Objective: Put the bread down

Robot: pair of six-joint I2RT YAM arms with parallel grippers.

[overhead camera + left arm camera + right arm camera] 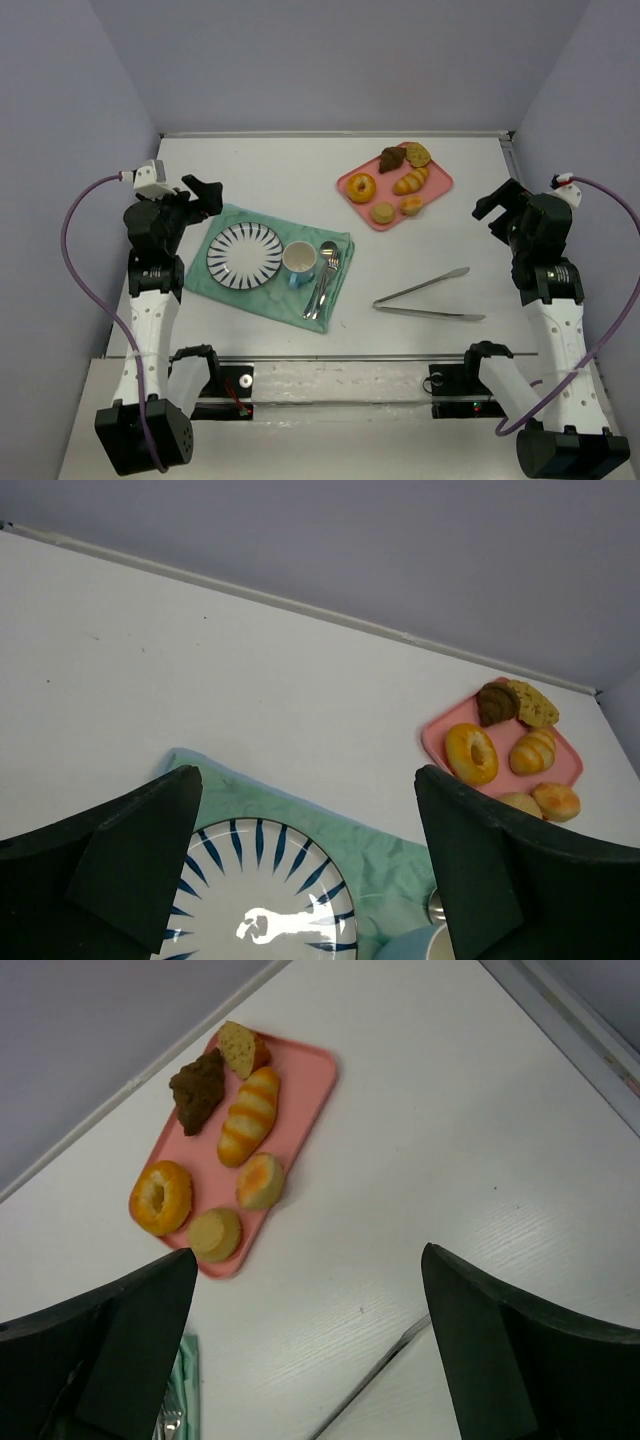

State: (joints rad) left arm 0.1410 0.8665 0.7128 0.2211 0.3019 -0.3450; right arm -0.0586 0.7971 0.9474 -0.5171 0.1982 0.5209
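The bread (pixel 361 187) is a golden-orange ring-shaped bun lying at the left end of the pink tray (pixel 440 183), far right of centre. It also shows in the left wrist view, bread (pixel 470 754), and in the right wrist view, bread (pixel 160 1198). My left gripper (pixel 205 195) hovers open over the far left corner of the green cloth, nothing between its jaws; the striped plate (pixel 260 900) lies below the left gripper (pixel 308 776). My right gripper (pixel 495 208) hangs open and empty to the right of the tray, above bare table, also seen as right gripper (pixel 308 1256).
A striped plate (pixel 245 256), a blue cup (pixel 299 262) and a spoon and fork (pixel 325 275) sit on the green cloth (pixel 230 215). Metal tongs (pixel 425 298) lie on the table at the near right. The tray also holds a striped roll (pixel 411 180), a dark pastry (pixel 392 159) and small buns (pixel 382 212).
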